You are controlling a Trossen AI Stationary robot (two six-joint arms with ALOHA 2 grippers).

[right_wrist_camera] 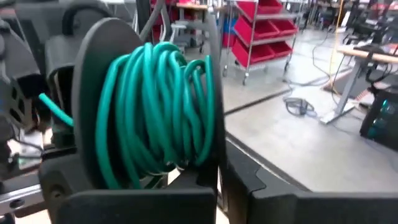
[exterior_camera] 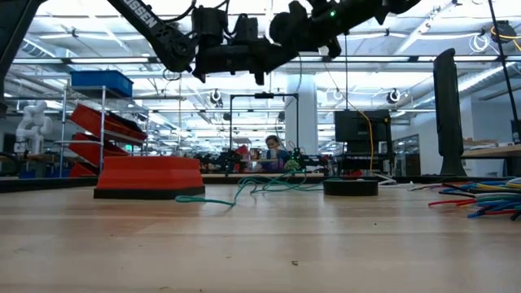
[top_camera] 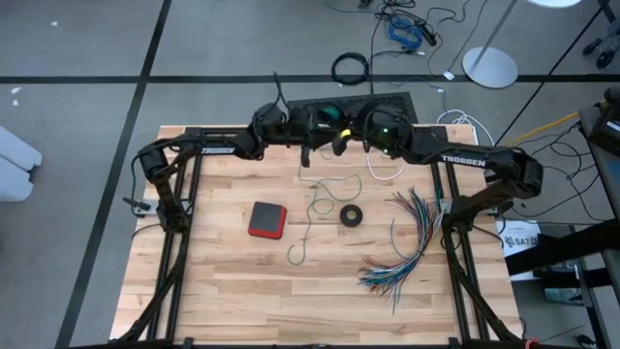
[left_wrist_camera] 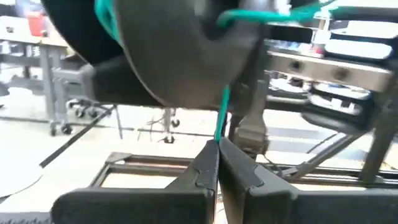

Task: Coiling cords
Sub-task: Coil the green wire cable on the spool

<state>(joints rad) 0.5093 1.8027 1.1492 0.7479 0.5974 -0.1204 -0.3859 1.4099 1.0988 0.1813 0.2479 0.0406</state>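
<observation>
Both of your arms are raised over the far edge of the table (top_camera: 223, 291), meeting near its middle. Your right gripper (right_wrist_camera: 219, 180) is clamped on the rim of a dark spool (right_wrist_camera: 93, 93), and the teal-green cord (right_wrist_camera: 158, 112) is wound around that spool in many loose turns just above the fingers. Your left gripper (left_wrist_camera: 217, 165) is pinched tight on a single strand of the same cord; in the left wrist view the strand (left_wrist_camera: 221, 115) rises straight out from between the fingertips to the spool's flat face (left_wrist_camera: 174, 50) close in front. From above, you can see the spool (top_camera: 332, 113) sitting between the two wrists. The loose remainder of the cord (top_camera: 315, 208) hangs down to the tabletop and trails toward the near edge in lazy bends, its long axis running roughly far to near, ending in a small hook (top_camera: 295, 257) beside the red box (top_camera: 266, 220). In the low view it lies flat on the wood (exterior_camera: 244, 191), snaking past the box (exterior_camera: 146, 177). The white cord (top_camera: 385, 170) lies looped on the table under your right arm, well apart from both grippers. A small black ring (top_camera: 351, 215) sits just right of the teal strand, and the fanned multicoloured wires (top_camera: 412, 242) lie further right.
</observation>
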